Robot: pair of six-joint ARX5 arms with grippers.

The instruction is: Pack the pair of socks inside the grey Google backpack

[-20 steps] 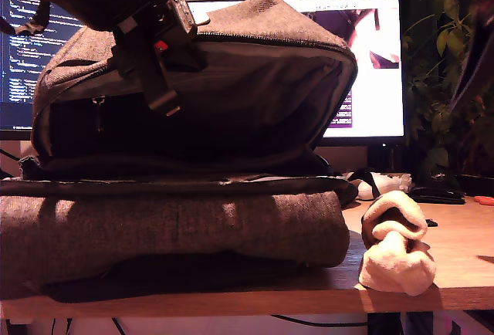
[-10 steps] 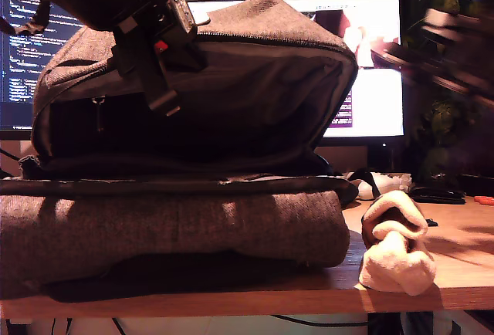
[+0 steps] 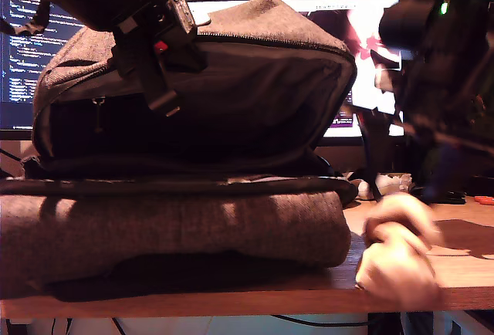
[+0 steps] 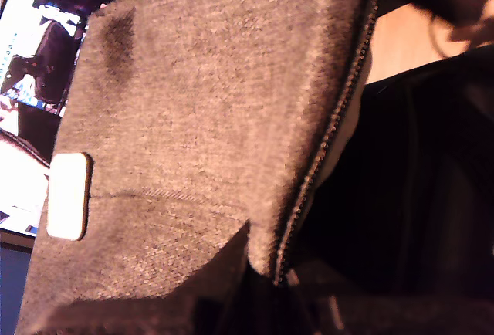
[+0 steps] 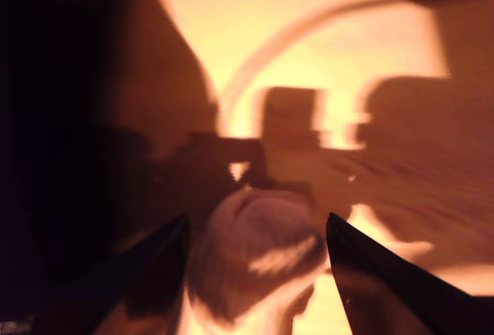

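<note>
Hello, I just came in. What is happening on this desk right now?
Two robot arms are packing socks into a grey backpack on the desk. My first gripper holds the backpack's top flap up, so the dark inside is open. My second gripper is open around the socks, which lie on the desk beside the backpack, at the exterior view's right. The socks look blurred, and they are not yet inside.
</note>
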